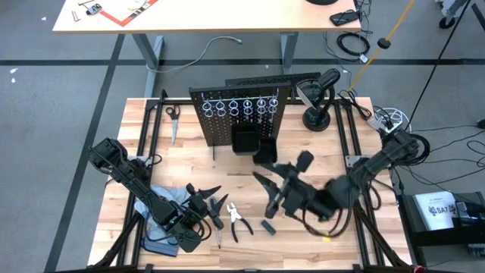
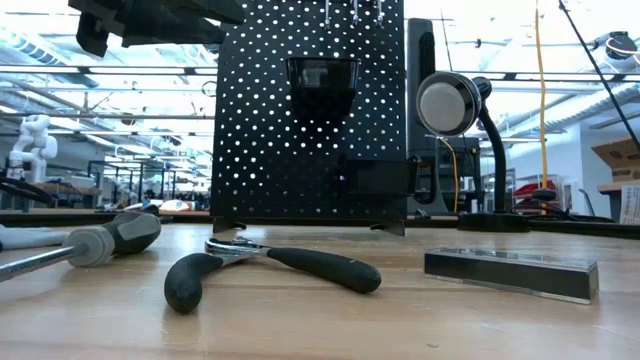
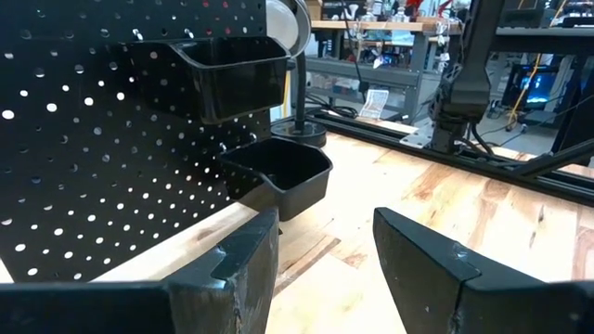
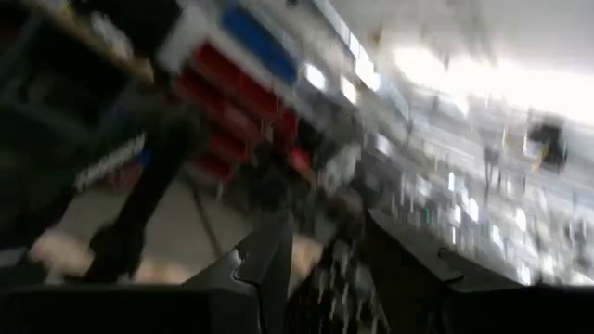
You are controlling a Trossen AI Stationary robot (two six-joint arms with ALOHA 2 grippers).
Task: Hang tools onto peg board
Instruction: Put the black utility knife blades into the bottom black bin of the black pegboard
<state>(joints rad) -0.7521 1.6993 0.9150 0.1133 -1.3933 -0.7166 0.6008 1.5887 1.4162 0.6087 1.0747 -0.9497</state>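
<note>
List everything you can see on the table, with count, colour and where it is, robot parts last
peg board: one, black, upright at the table's back
ring holders: a row, silver, on the board's top
bins: two, black, on the board's front
scissors: one, silver, left of the board
lamp: one, black, right of the board
pliers: one, dark-handled, front centre
metal block: one, grey, front right of the pliers
left gripper: open, empty, front left
right gripper: raised mid-table, empty
</note>
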